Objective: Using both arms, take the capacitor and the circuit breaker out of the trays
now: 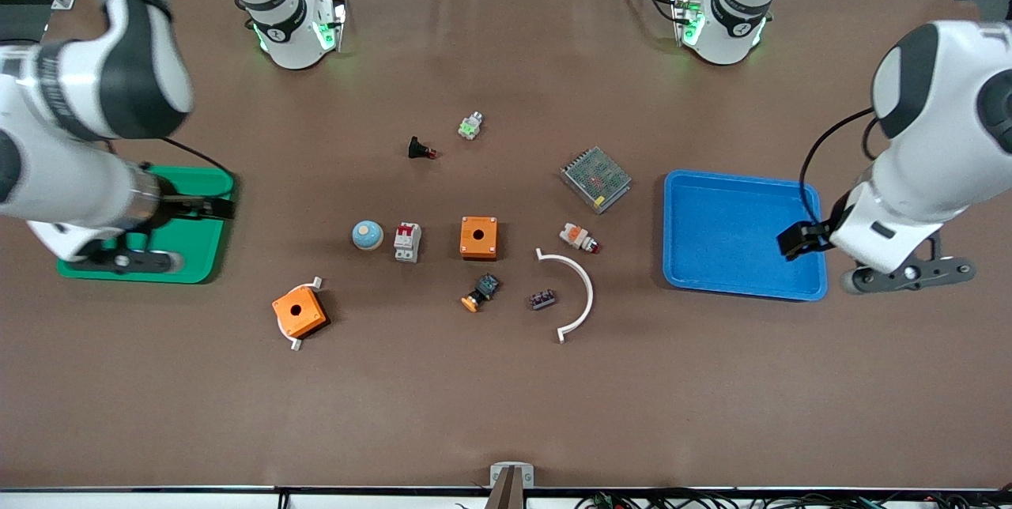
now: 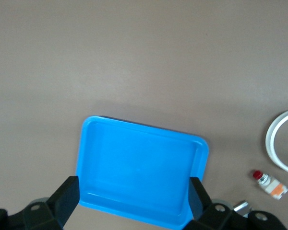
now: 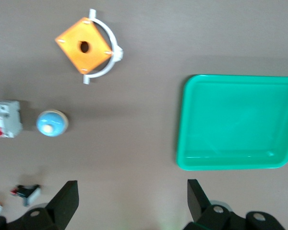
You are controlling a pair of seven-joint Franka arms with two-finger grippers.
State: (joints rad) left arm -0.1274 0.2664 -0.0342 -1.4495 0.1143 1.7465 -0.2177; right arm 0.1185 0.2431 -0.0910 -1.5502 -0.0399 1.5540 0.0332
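The capacitor point(image 1: 542, 299) is a tiny dark block with reddish marks, lying on the table beside a white curved strip point(image 1: 577, 292). The breaker point(image 1: 407, 242) is a white-grey block with red toggles, between a blue dome point(image 1: 367, 235) and an orange box point(image 1: 478, 237); it also shows in the right wrist view point(image 3: 5, 125). My left gripper point(image 1: 802, 240) is open and empty over the blue tray point(image 1: 727, 232); the tray shows between its fingers in the left wrist view point(image 2: 139, 163). My right gripper point(image 1: 213, 207) is open and empty over the green tray's point(image 1: 198, 248) edge.
A second orange box point(image 1: 299, 311) sits in a white bracket nearer the front camera. A black-and-orange push button point(image 1: 481, 292), a white-orange-red button point(image 1: 579, 238), a metal mesh unit point(image 1: 595, 179), a black red-tipped switch point(image 1: 421, 149) and a small green-white part point(image 1: 470, 126) lie mid-table.
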